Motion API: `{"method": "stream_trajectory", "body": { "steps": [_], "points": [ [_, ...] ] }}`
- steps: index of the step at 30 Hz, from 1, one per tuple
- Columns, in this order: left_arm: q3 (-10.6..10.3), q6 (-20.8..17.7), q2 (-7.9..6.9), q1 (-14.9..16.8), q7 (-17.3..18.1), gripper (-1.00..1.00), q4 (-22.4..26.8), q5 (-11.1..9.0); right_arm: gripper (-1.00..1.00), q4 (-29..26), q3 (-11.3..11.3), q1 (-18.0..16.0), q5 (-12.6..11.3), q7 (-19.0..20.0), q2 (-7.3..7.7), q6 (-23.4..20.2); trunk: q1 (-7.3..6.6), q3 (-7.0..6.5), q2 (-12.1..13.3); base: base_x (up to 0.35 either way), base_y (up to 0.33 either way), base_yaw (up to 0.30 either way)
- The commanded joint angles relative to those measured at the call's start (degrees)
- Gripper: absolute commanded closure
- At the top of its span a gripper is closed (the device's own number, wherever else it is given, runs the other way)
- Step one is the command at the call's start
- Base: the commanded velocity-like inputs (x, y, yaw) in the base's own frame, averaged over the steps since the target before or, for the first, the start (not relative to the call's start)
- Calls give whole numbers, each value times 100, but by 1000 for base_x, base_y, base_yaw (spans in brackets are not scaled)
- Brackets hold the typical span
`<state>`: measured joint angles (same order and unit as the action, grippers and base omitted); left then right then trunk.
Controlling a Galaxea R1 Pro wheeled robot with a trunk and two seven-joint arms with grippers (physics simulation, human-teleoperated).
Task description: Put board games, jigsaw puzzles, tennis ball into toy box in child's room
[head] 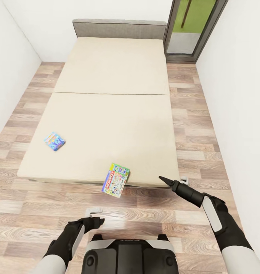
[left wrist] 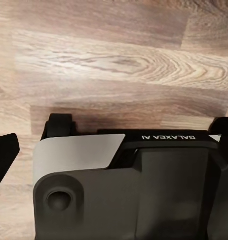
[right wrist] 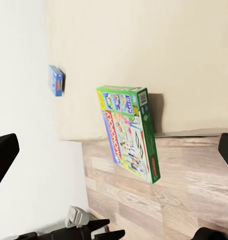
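Two board games lie on the beige bed [head: 107, 125]. The Monopoly box [head: 116, 180] [right wrist: 130, 132] hangs tilted over the bed's front edge. The light-blue board game [head: 54, 141] [right wrist: 55, 80] lies flat near the bed's left edge. My right gripper [head: 172, 179] is open, above bed height at the bed's front right corner, a short way right of the Monopoly box and pointing at it; its dark fingertips [right wrist: 3, 155] frame the box without touching. My left gripper [head: 95, 215] hangs open over the floor by my base [left wrist: 144, 195]. The table, toy box, jigsaw puzzles and tennis ball are out of view.
The bed has a grey headboard [head: 118, 28] against the far wall. White walls close in on both sides, leaving strips of wood-plank floor [head: 198, 125]. A glass door [head: 191, 26] stands at the back right. My base [head: 130, 255] is on the floor before the bed.
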<state>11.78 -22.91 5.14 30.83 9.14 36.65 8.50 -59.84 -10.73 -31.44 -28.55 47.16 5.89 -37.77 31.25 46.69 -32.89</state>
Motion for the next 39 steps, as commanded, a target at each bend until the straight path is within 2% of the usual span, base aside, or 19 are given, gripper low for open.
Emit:
{"method": "stream_trajectory", "body": {
  "steps": [1,5,10,13,18,26,39],
  "points": [
    [48,-32,5,2,53,-100,25,59,-100,-93,0,-2,-20,5,0,-41,24,23,-46,0,0,0],
    [53,-69,-15,1,55,-100,129,52,-100,-410,2,54,-17,9,4,-89,112,94,-207,0,0,0],
    [60,-429,-48,-2,62,-100,466,31,-100,-1184,1,373,-32,12,8,-208,222,184,-407,0,0,0],
    [-21,-491,50,-100,10,-100,366,127,-100,-1150,93,444,-26,-9,-90,-210,221,183,-406,0,0,0],
    [-69,-551,202,-97,-150,-100,331,245,-100,-1148,112,455,-13,-21,-251,-232,221,183,-406,0,0,0],
    [-87,-572,192,-103,-259,-100,309,265,-100,-1161,83,488,-3,-39,-502,-267,221,183,-406,0,0,0],
    [-89,-576,175,-104,-262,-100,307,267,-100,-1178,63,490,-2,-34,-518,-265,221,92,-406,0,0,0]
  ]
}}
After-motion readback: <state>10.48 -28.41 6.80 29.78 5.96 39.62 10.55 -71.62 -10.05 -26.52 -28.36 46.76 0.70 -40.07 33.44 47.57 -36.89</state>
